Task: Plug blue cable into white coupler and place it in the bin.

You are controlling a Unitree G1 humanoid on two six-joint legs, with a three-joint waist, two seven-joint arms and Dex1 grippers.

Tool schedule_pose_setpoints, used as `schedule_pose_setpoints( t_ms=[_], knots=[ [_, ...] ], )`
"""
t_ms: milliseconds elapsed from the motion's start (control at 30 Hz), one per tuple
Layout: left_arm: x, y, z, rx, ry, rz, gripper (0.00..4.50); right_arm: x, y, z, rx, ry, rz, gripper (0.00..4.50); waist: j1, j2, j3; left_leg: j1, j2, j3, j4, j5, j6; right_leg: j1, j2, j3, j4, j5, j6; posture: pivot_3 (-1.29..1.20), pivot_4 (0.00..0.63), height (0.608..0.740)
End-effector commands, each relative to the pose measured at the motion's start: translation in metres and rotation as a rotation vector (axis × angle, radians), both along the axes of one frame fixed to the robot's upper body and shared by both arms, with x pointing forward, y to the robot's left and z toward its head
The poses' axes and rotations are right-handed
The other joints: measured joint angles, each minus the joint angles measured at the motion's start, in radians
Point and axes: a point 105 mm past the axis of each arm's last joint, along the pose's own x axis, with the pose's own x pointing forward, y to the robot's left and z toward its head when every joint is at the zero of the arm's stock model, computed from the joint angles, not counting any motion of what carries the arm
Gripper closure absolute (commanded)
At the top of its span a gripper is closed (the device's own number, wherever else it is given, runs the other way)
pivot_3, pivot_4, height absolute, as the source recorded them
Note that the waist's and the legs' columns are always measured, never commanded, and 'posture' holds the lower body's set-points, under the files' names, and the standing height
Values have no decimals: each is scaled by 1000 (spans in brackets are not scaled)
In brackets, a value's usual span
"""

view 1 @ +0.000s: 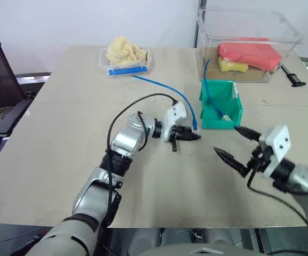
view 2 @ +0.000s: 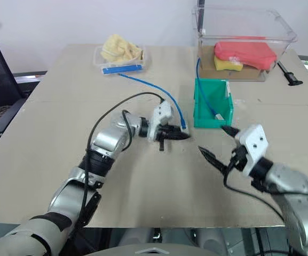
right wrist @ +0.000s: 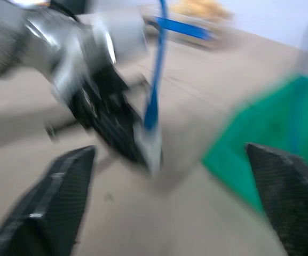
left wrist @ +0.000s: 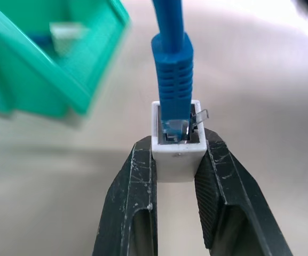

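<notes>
Even, bright light falls on the table [view 1: 52, 160], shadows soft; the right wrist view is smeared by motion blur, and the bin [left wrist: 47, 64] looks unfocused.

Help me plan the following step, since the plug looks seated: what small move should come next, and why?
Probably carry the small white boxy coupler, clamped in the left tool, over to the teal-green plastic bin. The bright blue cable sits plugged in, and the right tool hangs open, clear of it.
</notes>
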Motion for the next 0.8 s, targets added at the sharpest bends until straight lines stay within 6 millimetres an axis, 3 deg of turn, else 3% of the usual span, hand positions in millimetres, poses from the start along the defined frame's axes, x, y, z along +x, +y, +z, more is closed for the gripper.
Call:
schedule_pose_setpoints(
  t_ms=[33, 233, 467, 600, 733, 767, 800],
  knots=[
    [-3, -14, 35, -98, 39, -18, 4133, -11, -8, 20, -36, -144, -132, 95, -7, 1, 0, 2, 0, 3, 0, 0, 0, 0, 1, 2, 0, 0, 0, 0, 150, 740],
    [21, -37, 64, -155, 148, 87, 4133, -20, -27, 23, -52, -208, -316, 95, -2, 1, 0, 4, 0, 3, 1, 0, 0, 2, 2, 2, 0, -3, 4, 0, 150, 740],
    [56, -75, 76, -139, 228, 256, 4133, -27, -36, 22, -62, -221, -385, 95, 1, 0, 0, 1, -2, 4, 1, 0, 0, 1, 1, 3, -2, -4, 6, 0, 150, 740],
    [65, -88, 78, -130, 228, 325, 4133, -28, -35, 20, -56, -222, -401, 95, -2, 0, 1, 1, -5, 5, 0, 0, 0, 1, 0, 3, -2, -5, 7, 0, 150, 740],
    [69, -96, 82, -136, 260, 385, 2252, -30, -31, 20, -52, -224, -410, 0, -1, 0, 1, 1, -4, 5, -1, 0, 0, 0, 0, 4, -2, -5, 8, 0, 150, 740],
    [69, -97, 83, -133, 261, 388, 1539, -30, -31, 20, -51, -225, -412, 0, -1, 0, 1, 1, -4, 5, -1, 0, 0, 0, 0, 3, -2, -5, 8, 0, 150, 740],
    [69, -97, 84, -130, 259, 389, 1384, -31, -31, 21, -50, -227, -414, 0, -1, 0, 1, 1, -4, 5, -1, 0, 0, 0, 0, 3, -2, -5, 8, 0, 150, 740]
  ],
)
